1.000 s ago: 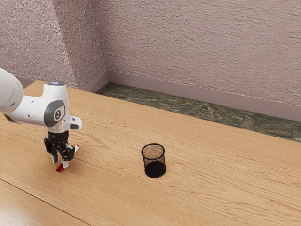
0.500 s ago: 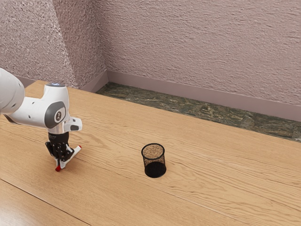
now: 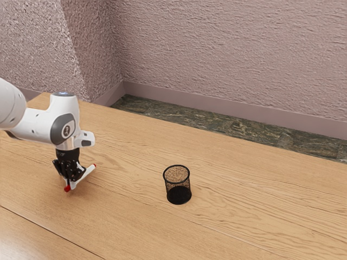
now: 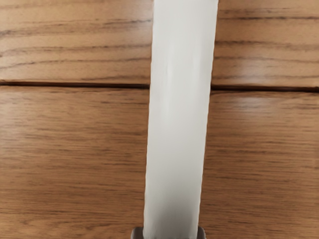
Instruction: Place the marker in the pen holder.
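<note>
The marker (image 3: 85, 174) is clasped from both sides by the gripper (image 3: 71, 183), well apart from the upright pen holder (image 3: 179, 195), toward the exterior view's left. Red ends are revealed there; in the wrist view, its white barrel is seen crossing a dark seam in the table (image 4: 70, 149).

The white arm (image 3: 37, 125) comes in from the exterior view's left and bends down at the end. The black gripper (image 3: 70, 184) points down under it. Its 2 fingers (image 4: 201, 233) pinch in, with a little gap between them.
</note>
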### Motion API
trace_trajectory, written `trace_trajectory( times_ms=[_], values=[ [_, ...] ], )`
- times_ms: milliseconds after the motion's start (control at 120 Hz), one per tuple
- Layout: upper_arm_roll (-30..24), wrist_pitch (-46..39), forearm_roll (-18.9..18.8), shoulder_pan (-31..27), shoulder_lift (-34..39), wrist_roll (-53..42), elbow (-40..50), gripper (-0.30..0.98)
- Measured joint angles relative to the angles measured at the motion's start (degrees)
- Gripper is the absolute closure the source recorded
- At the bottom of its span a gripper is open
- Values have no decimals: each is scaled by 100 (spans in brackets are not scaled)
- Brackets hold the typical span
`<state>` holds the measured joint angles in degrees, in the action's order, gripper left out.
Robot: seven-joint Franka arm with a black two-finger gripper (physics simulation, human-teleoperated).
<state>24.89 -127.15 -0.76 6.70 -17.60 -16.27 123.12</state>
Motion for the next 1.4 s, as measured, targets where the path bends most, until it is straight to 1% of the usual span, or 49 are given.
trace_trajectory(
  times_ms=[233,483,567,633,717,800,850,883,917,1000,1042,1158,1308,1400],
  values=[
    [0,89,-21,130,567,44,-32,76],
    [-29,476,-121,374,1430,58,-152,76],
    [-97,744,-132,455,1676,57,-342,76],
    [-226,1026,-139,452,1814,55,-660,76],
    [-493,1377,-136,334,1855,48,-1105,76],
    [-918,1674,-115,66,1726,38,-1633,75],
    [-1271,1806,-89,-187,1471,30,-2003,75],
    [-1475,1879,-73,-199,1287,25,-2229,75],
    [-1678,1941,-49,24,1113,20,-2428,75],
    [-2104,2088,6,1014,701,5,-2911,75],
    [-2191,2145,56,1235,550,-2,-3042,75],
    [-2336,2254,137,1337,211,-21,-3345,74],
    [-2320,2328,154,1289,-155,-44,-3476,74],
    [-2283,2358,138,1186,-244,-58,-3483,74]
  ],
)
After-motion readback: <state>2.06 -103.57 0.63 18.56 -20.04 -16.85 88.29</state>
